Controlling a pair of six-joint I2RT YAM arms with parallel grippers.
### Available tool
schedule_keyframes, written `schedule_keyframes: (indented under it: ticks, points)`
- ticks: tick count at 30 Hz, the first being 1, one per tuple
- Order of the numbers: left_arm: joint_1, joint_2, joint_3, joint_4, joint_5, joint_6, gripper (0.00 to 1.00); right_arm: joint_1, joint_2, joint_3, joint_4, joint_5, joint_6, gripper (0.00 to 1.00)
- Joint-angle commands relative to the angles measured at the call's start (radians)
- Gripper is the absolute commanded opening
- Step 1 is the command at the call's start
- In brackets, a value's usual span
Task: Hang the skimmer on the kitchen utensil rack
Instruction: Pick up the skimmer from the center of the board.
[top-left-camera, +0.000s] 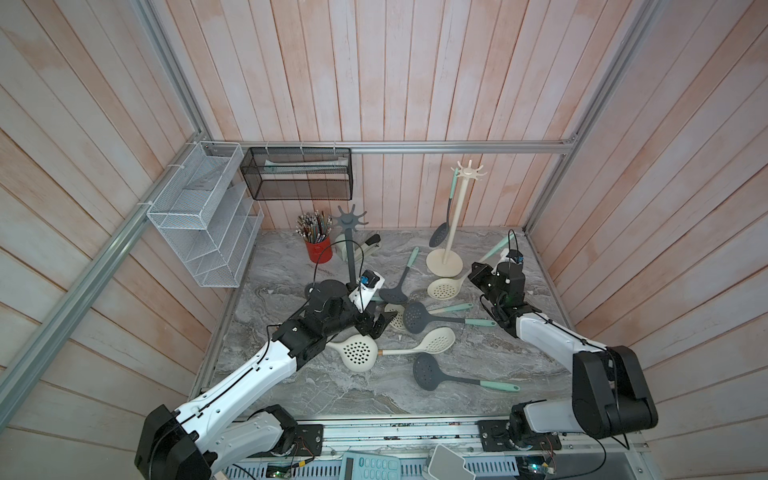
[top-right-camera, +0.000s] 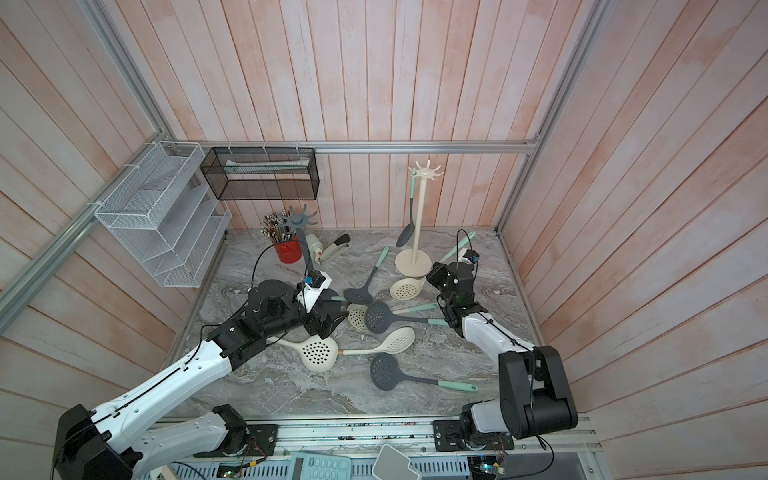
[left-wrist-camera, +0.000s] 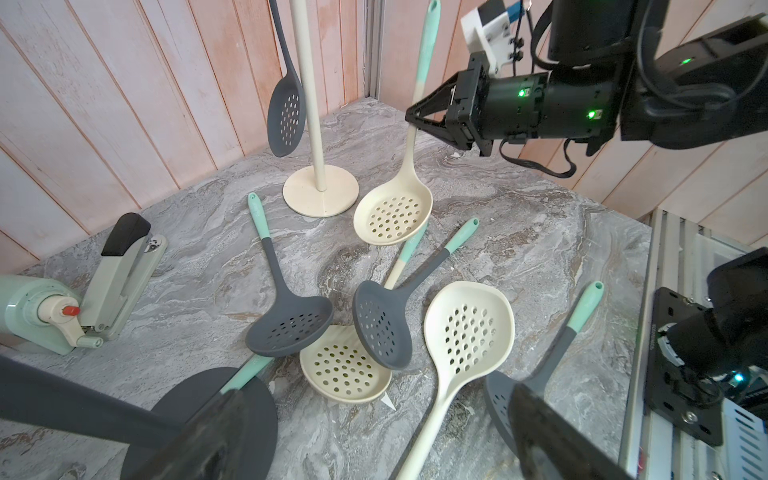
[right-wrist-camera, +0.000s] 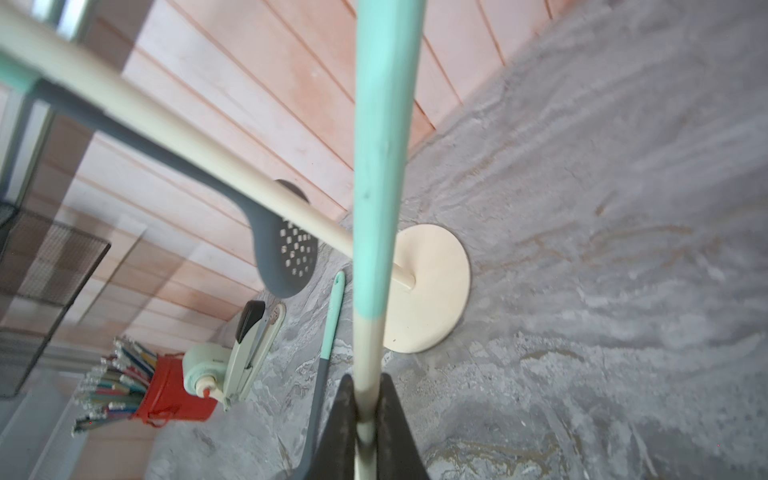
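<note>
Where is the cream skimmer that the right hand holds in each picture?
In a top view: skimmer right of middle, bowl just in front of the rack base.
In a top view: same place, by that base.
Left wrist: bowl beside the base, handle in the right hand.
Right wrist: only its handle, crossing the middle, before the base.
Shared landmark: the cream rack base.

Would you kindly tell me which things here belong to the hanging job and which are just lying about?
Job in hand: cream skimmer, gripped by the right pincer; cream rack, one gray skimmer already hung.
Lying about: red pencil cup; stapler; sharpener; white wire shelf; black mesh basket.
</note>
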Motion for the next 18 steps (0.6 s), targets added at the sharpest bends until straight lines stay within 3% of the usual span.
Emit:
schedule_keyframes:
  ticks: [1, 8, 18]
  points:
    - [0.007, 0.009, -0.014, 0.022, 0.025, 0.008, 0.99, 0.037, -0.056, -0.008, 0.14, -0.021, -0.249, 0.02]
    - [0.009, 0.007, -0.023, 0.03, 0.025, 0.017, 0.99, 0.074, -0.076, 0.044, 0.194, -0.229, -0.486, 0.01]
    - [0.018, 0.015, -0.028, 0.037, 0.036, 0.025, 0.99, 0.076, -0.024, 0.136, 0.185, -0.464, -0.63, 0.03]
